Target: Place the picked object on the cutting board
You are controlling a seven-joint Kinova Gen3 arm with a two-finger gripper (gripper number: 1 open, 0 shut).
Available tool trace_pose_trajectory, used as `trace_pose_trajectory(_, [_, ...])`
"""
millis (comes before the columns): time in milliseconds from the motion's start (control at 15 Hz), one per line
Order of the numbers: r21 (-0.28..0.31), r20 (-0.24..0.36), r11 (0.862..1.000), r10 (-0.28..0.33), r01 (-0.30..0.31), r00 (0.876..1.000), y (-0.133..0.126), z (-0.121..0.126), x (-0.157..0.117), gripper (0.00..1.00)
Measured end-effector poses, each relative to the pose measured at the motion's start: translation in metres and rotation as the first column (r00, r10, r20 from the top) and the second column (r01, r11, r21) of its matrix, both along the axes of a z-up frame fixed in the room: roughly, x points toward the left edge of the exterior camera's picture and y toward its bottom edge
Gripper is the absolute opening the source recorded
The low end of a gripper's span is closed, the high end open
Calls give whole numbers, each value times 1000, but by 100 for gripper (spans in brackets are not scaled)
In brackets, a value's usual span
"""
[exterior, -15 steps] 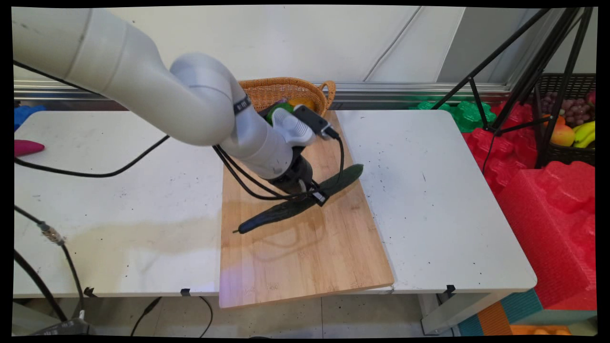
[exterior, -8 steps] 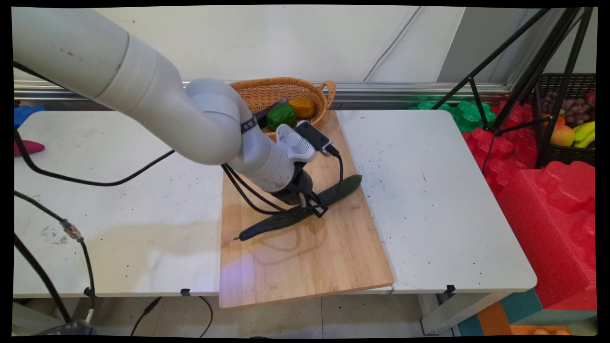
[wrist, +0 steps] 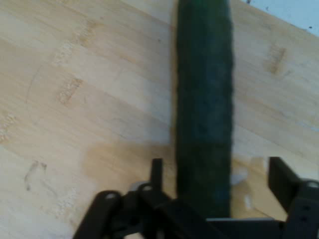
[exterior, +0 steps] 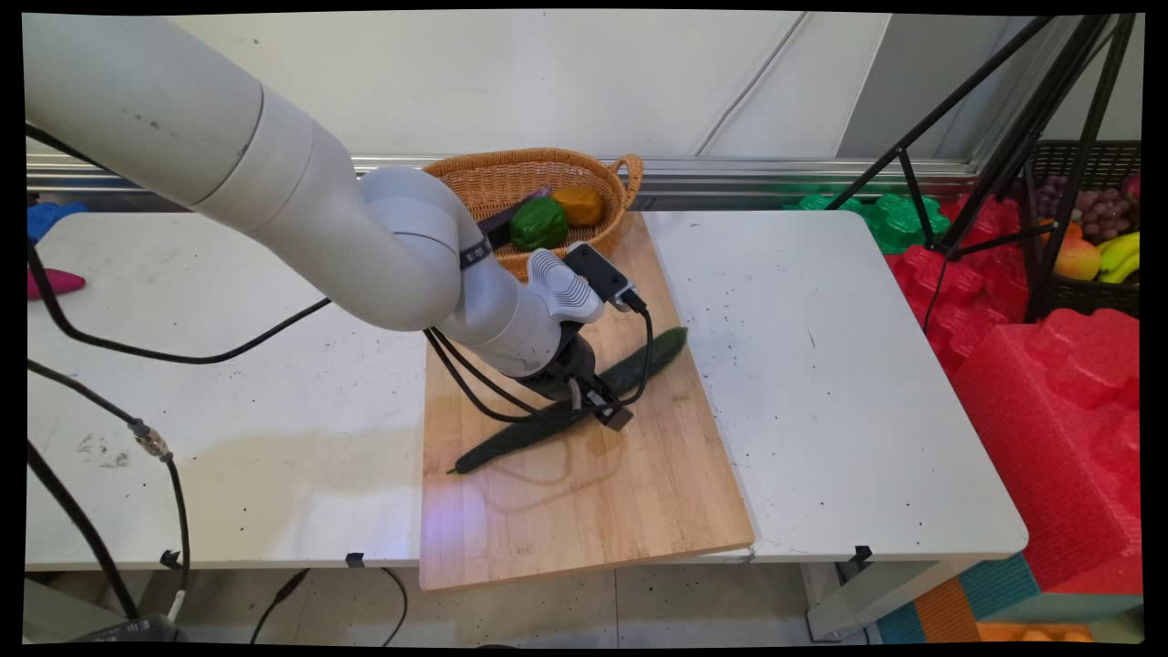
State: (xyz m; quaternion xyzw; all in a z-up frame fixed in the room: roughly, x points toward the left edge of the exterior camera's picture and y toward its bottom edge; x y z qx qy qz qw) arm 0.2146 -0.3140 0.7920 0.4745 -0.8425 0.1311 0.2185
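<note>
A long dark green cucumber [exterior: 511, 438] lies slantwise on the wooden cutting board [exterior: 584, 511], its far end [exterior: 659, 347] pointing to the back right. My gripper [exterior: 598, 409] is low over its middle, straddling it. In the hand view the cucumber [wrist: 204, 99] runs up between the two fingers, and the gripper [wrist: 218, 172] is open. The left finger [wrist: 157, 172] is close beside the cucumber, while the right finger [wrist: 280, 179] stands clear of it with bare board [wrist: 75, 99] showing in the gap.
A wicker basket [exterior: 547, 169] at the board's far end holds a green pepper [exterior: 538, 224] and an orange vegetable [exterior: 579, 205]. Black cables [exterior: 137, 351] trail over the white table's left half [exterior: 228, 438]. A pink object [exterior: 50, 283] lies at the far left edge.
The arm has come down and the cucumber has dropped from just above the board to lie on it. The fingers have spread away from it.
</note>
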Motion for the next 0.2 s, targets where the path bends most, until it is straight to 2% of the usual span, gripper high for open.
trace_pose_trajectory(200, [-10,5,1000,-10,10,1000,2,3,2,100])
